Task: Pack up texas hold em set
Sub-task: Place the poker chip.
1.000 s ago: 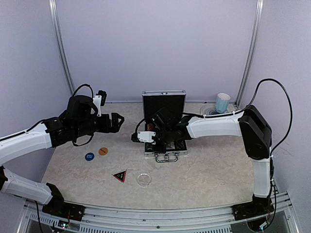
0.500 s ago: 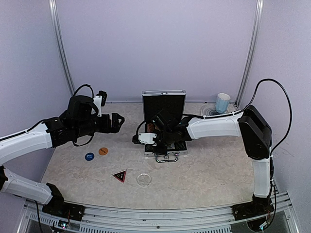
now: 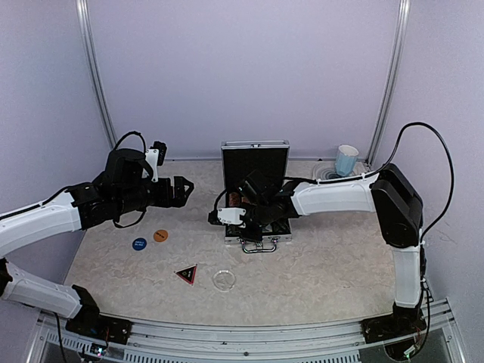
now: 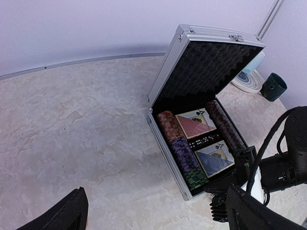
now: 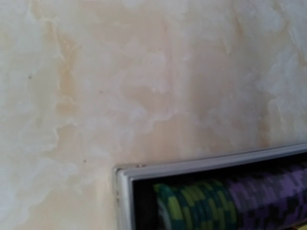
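**Case open, four pieces out on the table**

We see the left gripper (image 3: 180, 192) with its fingers (image 4: 72, 213) spread wide and holding nothing, hovering over the table (image 3: 325, 265) left of the briefcase (image 4: 206, 67). The right gripper (image 3: 249, 225) is closed, low over the case's near-left corner by the green chips (image 5: 196, 203). The briefcase sits mid-table, lid upright, with chip rows and two card decks (image 4: 194, 125) inside. The blue disc (image 3: 139, 243), orange disc (image 3: 160, 235), black triangle (image 3: 187, 273) and clear disc (image 3: 223, 280) lie on the table to its near-left.

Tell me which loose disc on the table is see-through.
The clear disc, right of the triangle; the blue disc and orange disc lie side by side farther left, opaque.
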### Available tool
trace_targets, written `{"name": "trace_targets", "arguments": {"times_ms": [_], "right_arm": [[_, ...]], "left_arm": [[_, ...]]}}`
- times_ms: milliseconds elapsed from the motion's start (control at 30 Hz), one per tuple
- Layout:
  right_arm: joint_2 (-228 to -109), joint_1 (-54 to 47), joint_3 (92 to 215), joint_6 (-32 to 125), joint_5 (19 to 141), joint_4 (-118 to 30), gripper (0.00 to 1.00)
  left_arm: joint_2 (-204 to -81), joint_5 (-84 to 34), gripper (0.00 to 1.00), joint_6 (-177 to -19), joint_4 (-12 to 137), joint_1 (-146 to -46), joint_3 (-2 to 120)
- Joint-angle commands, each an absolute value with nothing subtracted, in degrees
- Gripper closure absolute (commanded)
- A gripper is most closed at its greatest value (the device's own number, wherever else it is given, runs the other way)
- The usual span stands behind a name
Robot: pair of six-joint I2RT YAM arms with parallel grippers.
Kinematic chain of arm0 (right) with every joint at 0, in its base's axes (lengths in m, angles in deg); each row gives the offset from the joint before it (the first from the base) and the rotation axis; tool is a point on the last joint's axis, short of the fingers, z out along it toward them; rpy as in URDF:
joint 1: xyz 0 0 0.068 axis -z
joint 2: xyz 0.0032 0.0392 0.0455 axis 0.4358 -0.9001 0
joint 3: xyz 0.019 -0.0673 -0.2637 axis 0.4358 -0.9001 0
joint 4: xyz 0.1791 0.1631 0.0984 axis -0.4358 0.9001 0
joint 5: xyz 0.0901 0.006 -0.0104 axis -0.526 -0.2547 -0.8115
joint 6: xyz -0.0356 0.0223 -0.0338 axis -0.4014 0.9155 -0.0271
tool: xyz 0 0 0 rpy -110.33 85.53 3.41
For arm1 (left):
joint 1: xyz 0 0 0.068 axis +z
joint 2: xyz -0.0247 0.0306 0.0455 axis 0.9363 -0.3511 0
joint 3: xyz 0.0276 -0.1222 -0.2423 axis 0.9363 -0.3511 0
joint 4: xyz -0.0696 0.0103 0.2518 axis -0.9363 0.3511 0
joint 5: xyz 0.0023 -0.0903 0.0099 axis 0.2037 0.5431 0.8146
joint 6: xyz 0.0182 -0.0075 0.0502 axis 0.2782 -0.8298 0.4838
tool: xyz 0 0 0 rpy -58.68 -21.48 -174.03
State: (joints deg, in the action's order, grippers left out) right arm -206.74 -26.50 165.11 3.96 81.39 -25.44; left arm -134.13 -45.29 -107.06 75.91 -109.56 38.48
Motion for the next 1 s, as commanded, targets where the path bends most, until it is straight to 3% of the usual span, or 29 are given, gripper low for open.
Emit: {"name": "trace_targets", "arguments": {"times_ms": [0, 367, 967], "right_arm": [[-206.20, -26.19, 166.94, 4.68, 78.09, -23.64, 1.00], [-207.82, -26.37, 171.14, 4.92, 78.98, -23.07, 1.00], [-210.12, -25.58, 167.96, 6.28, 81.11, -23.94, 1.00]], "left_arm": [[-134.12, -44.75, 0.01, -107.20, 75.15, -109.08, 38.63], [-134.33, -44.90, 0.01, -107.29, 75.21, -108.99, 38.55], [-134.56, -44.49, 0.01, -107.29, 75.17, -108.82, 38.61]]}}
